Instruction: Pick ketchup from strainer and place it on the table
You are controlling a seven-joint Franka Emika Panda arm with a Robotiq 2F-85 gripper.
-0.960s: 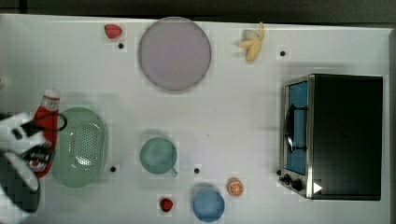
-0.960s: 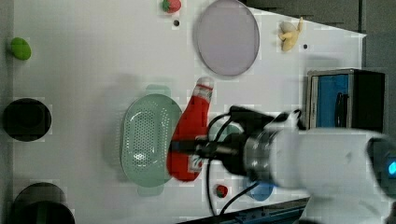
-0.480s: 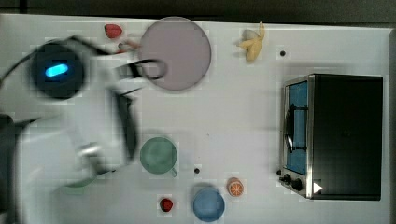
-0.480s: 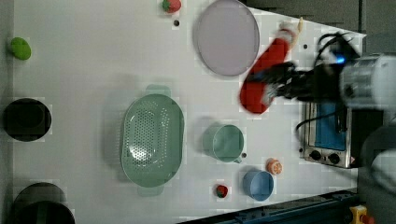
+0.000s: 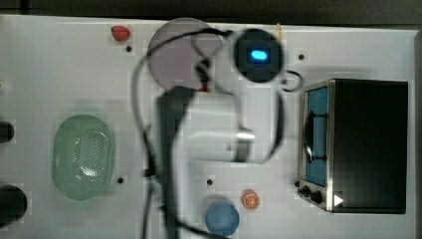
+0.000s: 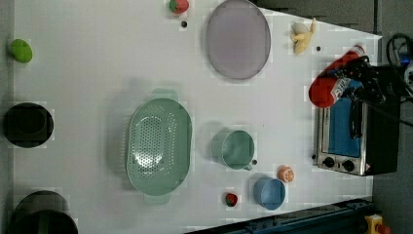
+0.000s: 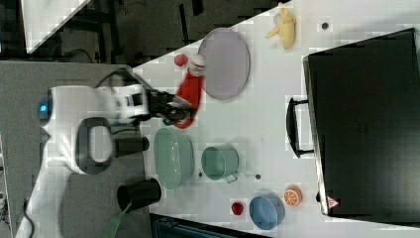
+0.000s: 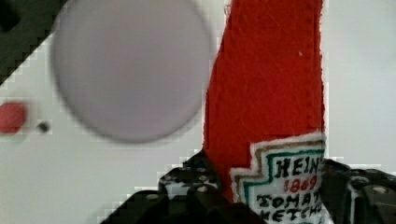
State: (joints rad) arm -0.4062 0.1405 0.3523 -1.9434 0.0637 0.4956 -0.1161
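The ketchup (image 8: pixel 266 93), a red bottle with a white label, hangs in the air with my gripper (image 8: pixel 275 186) shut on its labelled lower half. In the left view the ketchup (image 6: pixel 327 83) shows tilted in front of the toaster oven's corner, held by the gripper (image 6: pixel 349 84). In the right view the ketchup (image 7: pixel 190 91) sits beside the round plate's edge, in the gripper (image 7: pixel 174 108). A sliver of the ketchup (image 5: pixel 203 89) peeks from under the arm in the top view. The pale green strainer (image 6: pixel 158 146) lies with nothing in it on the white table (image 6: pixel 97 73), far from the gripper.
A grey-lilac plate (image 6: pixel 237 39), a green cup (image 6: pixel 236 149), a blue cup (image 6: pixel 269 192), an orange half (image 6: pixel 286 173), two strawberries (image 6: pixel 179 6) (image 6: pixel 231 199) and a banana (image 6: pixel 302 36) lie on the table. The toaster oven (image 6: pixel 355 131) stands on the left view's right.
The arm has carried the ketchup away from the strainer, across the table past the plate toward the toaster oven side. The strainer is left uncovered.
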